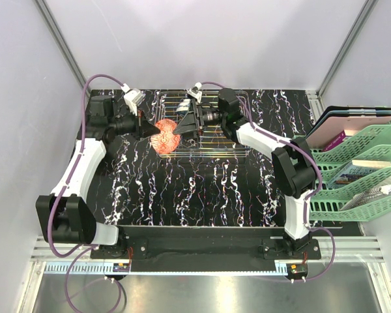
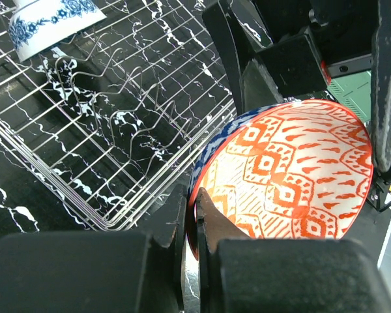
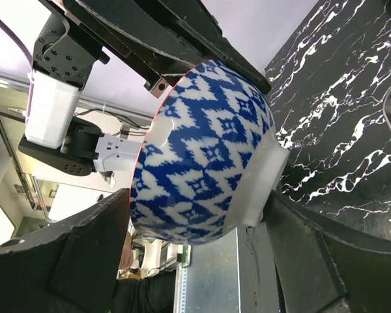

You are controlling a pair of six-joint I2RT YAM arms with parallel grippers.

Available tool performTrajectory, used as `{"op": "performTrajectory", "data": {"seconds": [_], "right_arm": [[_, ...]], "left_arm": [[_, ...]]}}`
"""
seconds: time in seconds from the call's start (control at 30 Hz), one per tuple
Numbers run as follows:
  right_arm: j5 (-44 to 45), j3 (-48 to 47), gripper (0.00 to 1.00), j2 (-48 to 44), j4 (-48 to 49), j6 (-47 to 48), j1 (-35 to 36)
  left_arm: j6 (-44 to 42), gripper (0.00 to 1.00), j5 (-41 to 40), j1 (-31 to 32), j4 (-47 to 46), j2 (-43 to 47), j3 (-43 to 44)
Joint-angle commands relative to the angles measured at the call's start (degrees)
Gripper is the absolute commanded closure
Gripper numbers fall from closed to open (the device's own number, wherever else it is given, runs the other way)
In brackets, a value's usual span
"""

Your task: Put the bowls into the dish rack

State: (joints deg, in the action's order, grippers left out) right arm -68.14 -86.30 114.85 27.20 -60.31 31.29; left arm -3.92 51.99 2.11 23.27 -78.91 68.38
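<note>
Left gripper (image 2: 194,229) is clamped on the rim of the orange bowl (image 1: 166,135), tipped on edge over the dish rack's (image 2: 72,156) left end. Right gripper (image 1: 182,125) straddles its blue outside, probably for a handover; can't tell if it's clamped. 1 blue-and-white bowl (image 2: 45,23) is racked.

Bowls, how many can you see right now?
2. An orange-and-blue patterned ceramic bowl in the left gripper; a white blue-flowered bowl in the silvery wire dish rack. More may be hidden.

The black, white-veined table (image 1: 202,189) carries 1 wire dish rack (image 1: 208,145) at 12 o'clock. The green stacked trays (image 1: 342,207) at 3 o'clock seemingly sit just off its edge.
</note>
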Motion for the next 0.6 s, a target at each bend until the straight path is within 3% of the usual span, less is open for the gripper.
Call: {"op": "performTrajectory", "data": {"seconds": [0.0,0.23,0.57], "right_arm": [[-0.50,-0.27,0.11,-0.77,2.68,-0.24,1.14],[-1.12,0.08,0.18,-0.33,7.16,-3.49,1.41],[-1.65,-0.18,0.45,-0.68,8.13,-3.76,1.41]], "left_arm": [[1.29,1.00,0.66,0.79,-4.54,1.83,1.76],[1.46,1.00,0.57,1.05,-4.81,1.83,1.32],[1.29,0.99,0.40,0.97,-5.16,1.66,-0.09]]}}
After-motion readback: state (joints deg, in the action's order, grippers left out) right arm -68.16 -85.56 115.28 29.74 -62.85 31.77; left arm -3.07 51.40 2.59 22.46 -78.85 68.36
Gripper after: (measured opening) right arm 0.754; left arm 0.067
